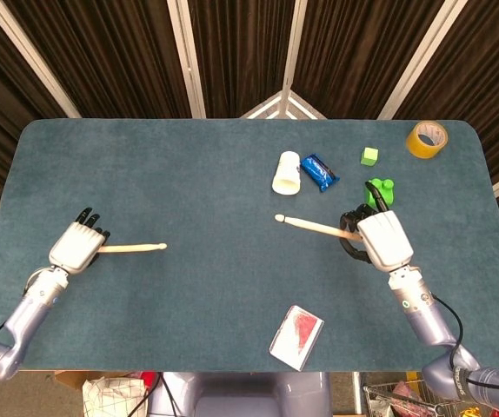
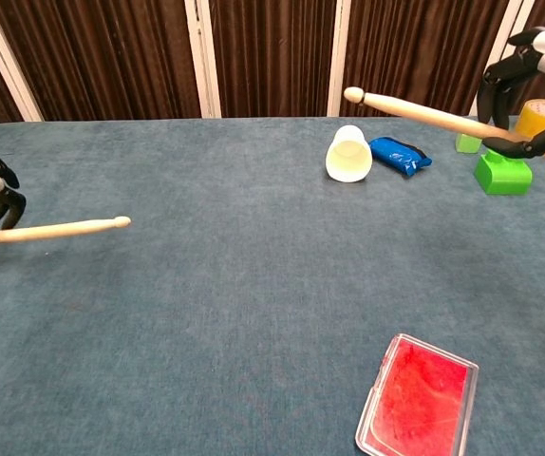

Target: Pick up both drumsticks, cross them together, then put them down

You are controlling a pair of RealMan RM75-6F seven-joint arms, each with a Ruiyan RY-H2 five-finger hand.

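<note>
Left hand (image 1: 77,246), lower left of the head view, fingers curled around the butt of the left drumstick (image 1: 133,248), whose tip points toward frame centre, low over the table (image 1: 189,174); white cup (image 1: 286,172), centre right, lying on its side, nothing visible in it in the chest view; blue packet (image 1: 319,172) just beside it; right hand (image 1: 382,240), right of centre, fingers clasping the right drumstick (image 1: 312,226), held raised, tip pointing left; red case (image 1: 296,336) at lower centre.
</note>
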